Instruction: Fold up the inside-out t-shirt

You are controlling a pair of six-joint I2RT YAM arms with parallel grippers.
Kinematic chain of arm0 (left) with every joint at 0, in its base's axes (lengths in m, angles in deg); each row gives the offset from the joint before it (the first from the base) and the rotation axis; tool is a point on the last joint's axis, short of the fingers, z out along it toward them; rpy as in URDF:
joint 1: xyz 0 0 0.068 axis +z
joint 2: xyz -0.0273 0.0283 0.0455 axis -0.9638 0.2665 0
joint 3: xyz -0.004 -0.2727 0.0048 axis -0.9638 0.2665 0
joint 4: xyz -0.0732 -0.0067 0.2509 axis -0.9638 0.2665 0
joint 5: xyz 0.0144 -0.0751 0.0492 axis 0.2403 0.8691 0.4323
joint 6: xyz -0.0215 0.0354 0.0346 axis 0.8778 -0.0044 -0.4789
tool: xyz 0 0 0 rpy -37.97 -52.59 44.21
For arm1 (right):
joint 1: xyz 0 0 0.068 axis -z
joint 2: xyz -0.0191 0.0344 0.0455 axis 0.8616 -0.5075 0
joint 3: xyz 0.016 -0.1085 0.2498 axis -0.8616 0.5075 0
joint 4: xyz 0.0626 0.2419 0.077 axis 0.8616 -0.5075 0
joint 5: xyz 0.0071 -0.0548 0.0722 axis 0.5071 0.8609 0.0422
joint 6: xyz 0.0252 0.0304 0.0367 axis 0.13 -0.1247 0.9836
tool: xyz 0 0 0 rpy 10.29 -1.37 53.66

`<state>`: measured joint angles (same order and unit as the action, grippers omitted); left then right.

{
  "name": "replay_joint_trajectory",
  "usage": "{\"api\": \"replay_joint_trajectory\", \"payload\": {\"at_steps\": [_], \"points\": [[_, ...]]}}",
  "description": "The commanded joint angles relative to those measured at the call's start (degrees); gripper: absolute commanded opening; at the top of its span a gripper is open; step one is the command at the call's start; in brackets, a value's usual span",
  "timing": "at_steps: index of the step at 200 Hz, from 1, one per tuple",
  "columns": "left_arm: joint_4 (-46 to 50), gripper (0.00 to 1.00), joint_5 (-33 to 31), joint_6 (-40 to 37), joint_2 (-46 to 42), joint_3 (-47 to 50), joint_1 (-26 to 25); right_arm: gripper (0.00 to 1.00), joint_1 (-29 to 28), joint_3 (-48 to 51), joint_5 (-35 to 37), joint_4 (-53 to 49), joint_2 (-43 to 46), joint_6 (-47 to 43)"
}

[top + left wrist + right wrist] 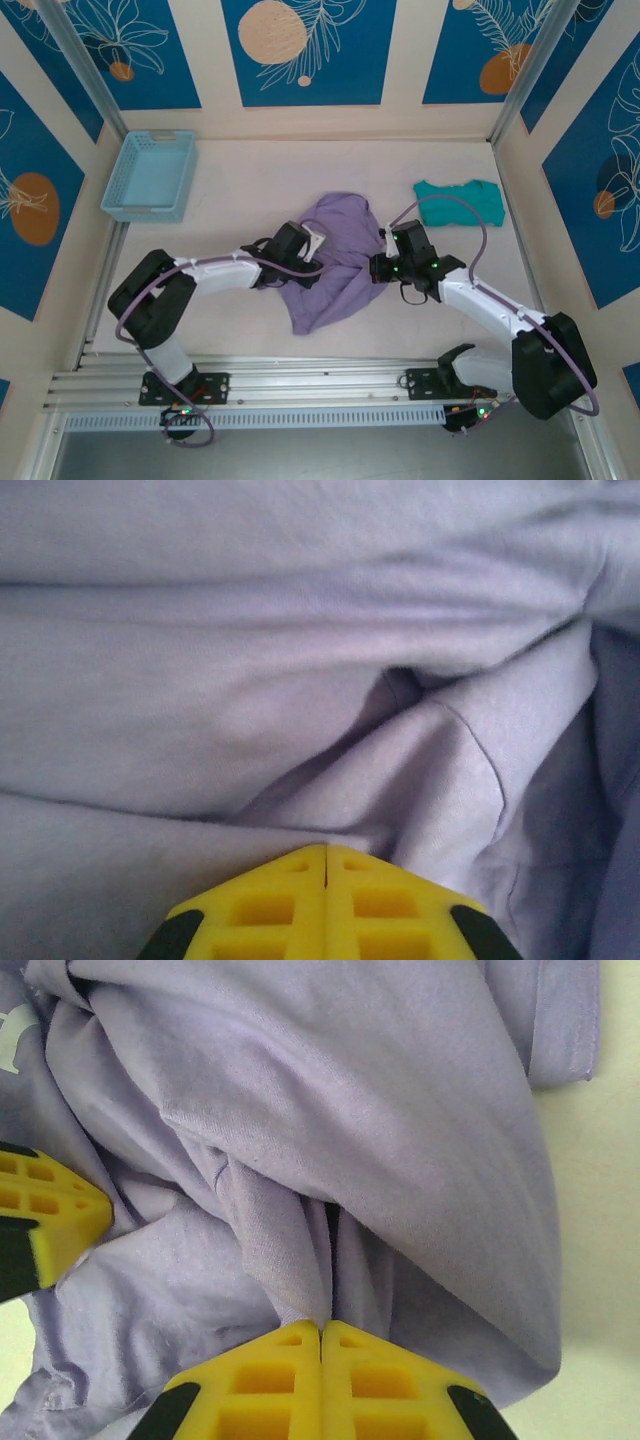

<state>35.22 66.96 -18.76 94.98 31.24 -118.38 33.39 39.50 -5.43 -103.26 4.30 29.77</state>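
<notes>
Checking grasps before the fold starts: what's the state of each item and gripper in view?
t-shirt: crumpled, unfolded, pinched by the right gripper only.
left gripper: shut, empty, at the t-shirt.
right gripper: shut on a t-shirt fold.
teal garment: folded, far right, untouched.
basket: upright, empty, far left.

Blue basket [148,178] back left; teal garment [460,202], folded, right.

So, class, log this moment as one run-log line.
shirt: crumpled, unfolded, mid-table | left jaws: shut, empty | right jaws: shut on shirt | teal garment: apart, far right | basket: far left
</notes>
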Motion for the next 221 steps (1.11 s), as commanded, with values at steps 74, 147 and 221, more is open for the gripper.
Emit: {"api": "replay_joint_trajectory", "payload": {"at_steps": [74, 147, 221], "points": [[-2.98, 0.37, 4.72, -2.85, -8.56, 2.76, -0.69, 0.05, 0.71, 0.12, -6.59, 4.07, 6.04, -3.07], [3.37, 0.29, -3.47, -8.99, 3.99, -5.48, -5.83, 0.05, 0.97, 1.48, -5.36, 3.65, 6.27, -2.95], [-2.65, 0.00, 3.55, -1.33, -18.16, 2.86, 2.01, 0.06, 4.69, 0.77, -8.22, 1.67, 15.59, -6.85]]}}
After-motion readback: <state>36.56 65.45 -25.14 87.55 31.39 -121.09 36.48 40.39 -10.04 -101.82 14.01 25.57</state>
